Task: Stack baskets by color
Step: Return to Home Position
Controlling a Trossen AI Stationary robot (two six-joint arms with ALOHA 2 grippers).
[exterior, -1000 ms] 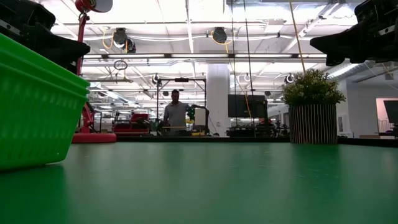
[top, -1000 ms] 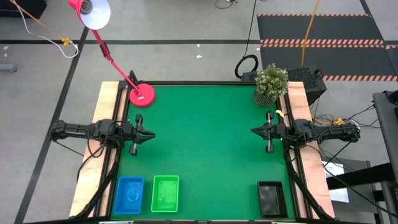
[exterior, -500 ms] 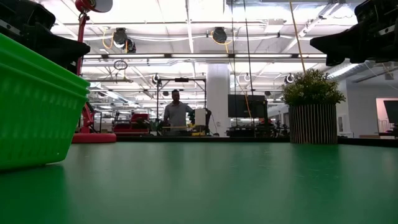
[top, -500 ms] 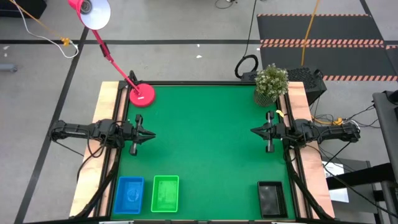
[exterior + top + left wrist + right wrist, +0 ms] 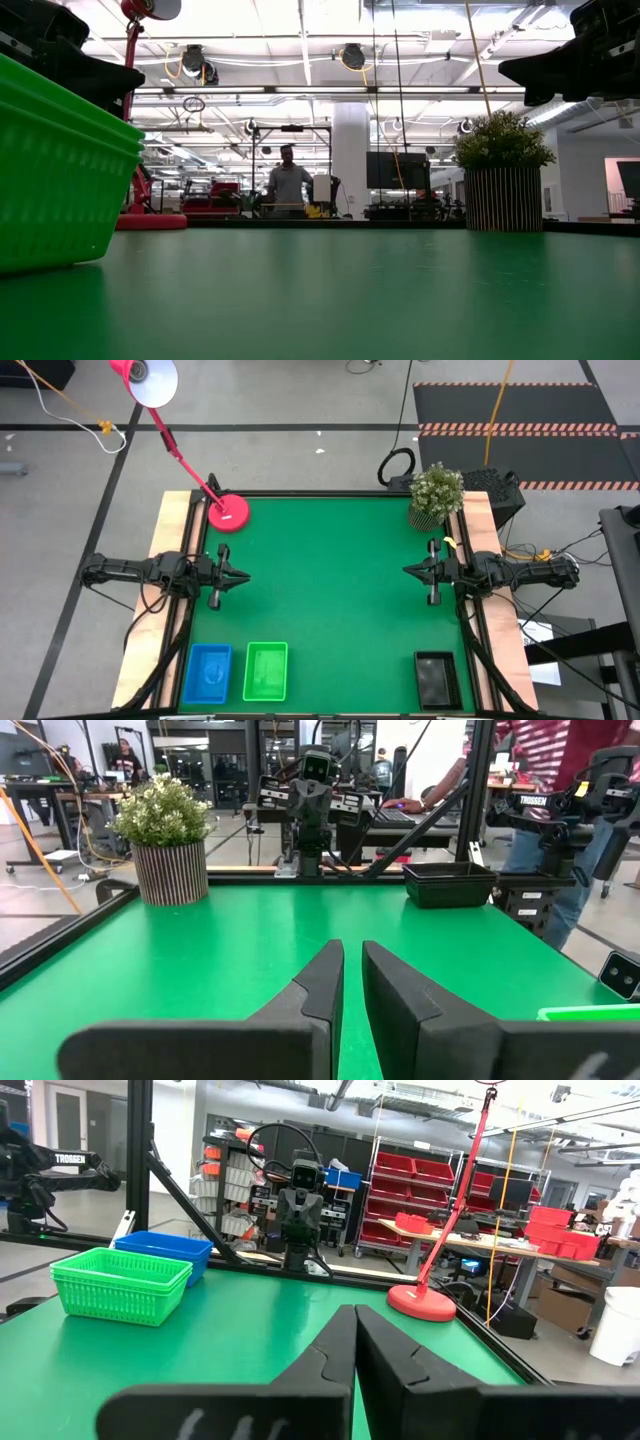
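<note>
Across green table [image 5: 330, 600], wooden strips line both side edges; grey workshop floor around, red bins on shelving and person [image 5: 288, 180] at bench beyond. Over middle of left edge, left gripper [image 5: 246, 576], fingers drawn to narrow slit, gripping nothing. Over middle of right edge, right gripper [image 5: 406, 570], fingers pressed together, gripping nothing. Along edge opposite plant [image 5: 436, 495]: blue baskets [image 5: 208, 673] at left corner, green baskets [image 5: 266, 670] just beside, black baskets [image 5: 437, 678] at right corner. Across from plant, at other far corner, pink lamp base [image 5: 228, 513].
</note>
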